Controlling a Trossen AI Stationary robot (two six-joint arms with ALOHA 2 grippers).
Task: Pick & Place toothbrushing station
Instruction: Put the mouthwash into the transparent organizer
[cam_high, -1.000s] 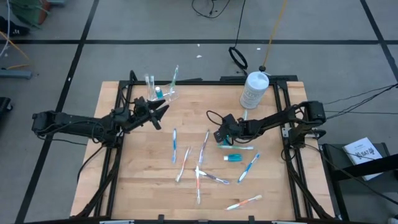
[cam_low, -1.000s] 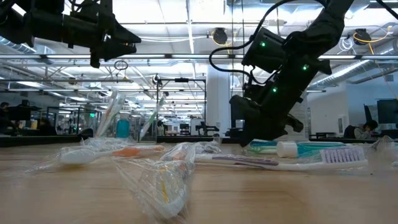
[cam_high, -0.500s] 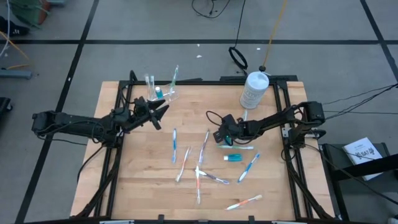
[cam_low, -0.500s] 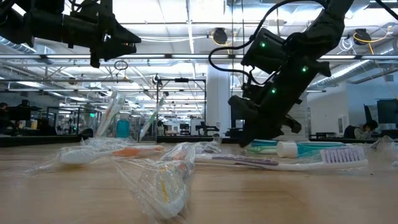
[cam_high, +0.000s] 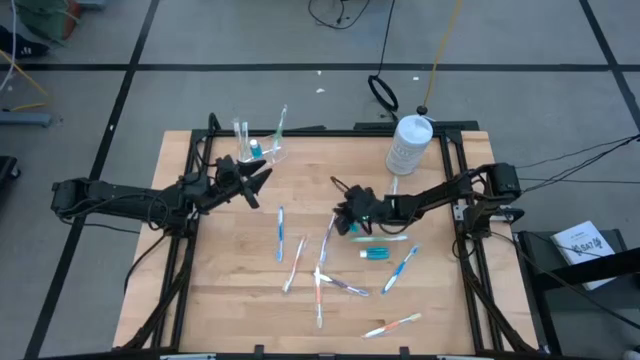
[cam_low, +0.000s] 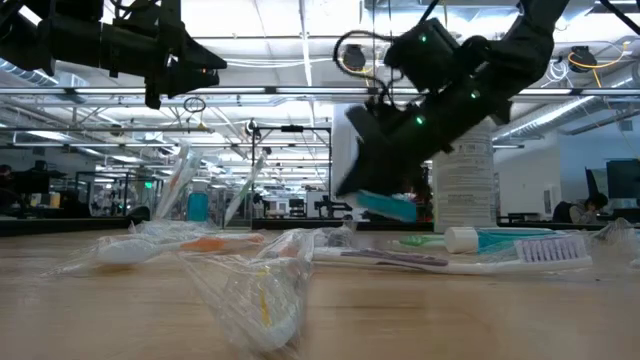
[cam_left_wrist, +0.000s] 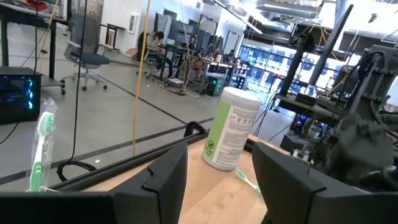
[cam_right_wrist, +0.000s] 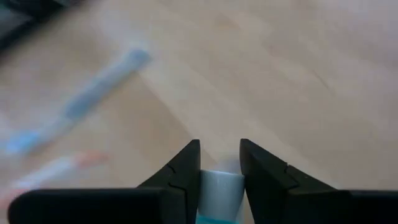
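- My left hand (cam_high: 262, 180) waits spread and empty, up off the desk (cam_high: 220, 270) just in front of the cup (cam_high: 246, 152), which stands at the far left corner with brushes already in it
- The loose brushes (cam_high: 300, 262) lie scattered across the middle of the desk, and a second tube (cam_high: 375, 254) lies near the right side
- My right hand (cam_high: 343, 219) is near the desk's centre, pinching a teal tube (cam_low: 388, 206) by its white cap end (cam_right_wrist: 219, 186); the low view shows it clear of the wood
- To do this step well I'd keep the pinch firm, since the grip looks to sit near one end and the tube could swing, and carry it high over the brushes toward the cup
- The right arm reaches in from the right edge, stretched low and long; the left arm lies level from the left edge
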